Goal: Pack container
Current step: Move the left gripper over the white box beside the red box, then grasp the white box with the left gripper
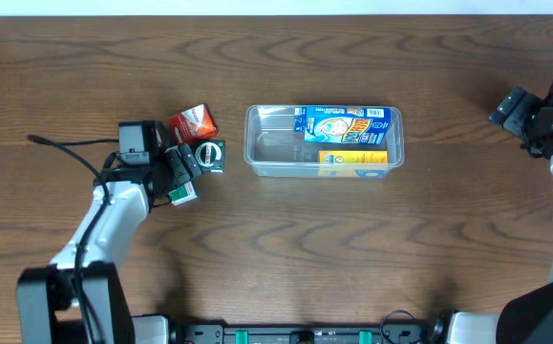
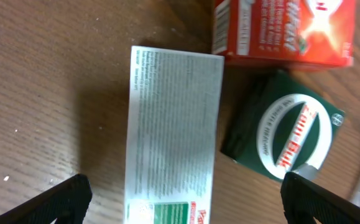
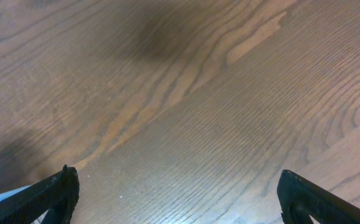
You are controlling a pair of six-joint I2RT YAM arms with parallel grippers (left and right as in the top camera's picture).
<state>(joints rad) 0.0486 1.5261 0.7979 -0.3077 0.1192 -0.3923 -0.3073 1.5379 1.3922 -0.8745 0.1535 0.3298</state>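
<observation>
I judged this the picking step. My left gripper (image 2: pixel 186 202) hung spread wide, with the white box (image 2: pixel 173 124) lying between its tips, untouched. The container (image 1: pixel 268 153), a blue-and-yellow box (image 1: pixel 348 129) already inside, sat well off to their right. Next I needed to descend and clamp the white box's long sides. My right gripper (image 3: pixel 180 199) gaped, empty.

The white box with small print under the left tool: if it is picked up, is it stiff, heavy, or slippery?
The white box looks like thin printed card, so probably light and fairly stiff, yet crushable under a hard squeeze. It lies flat, so tipping seems unlikely. Its smooth face may slip.
</observation>
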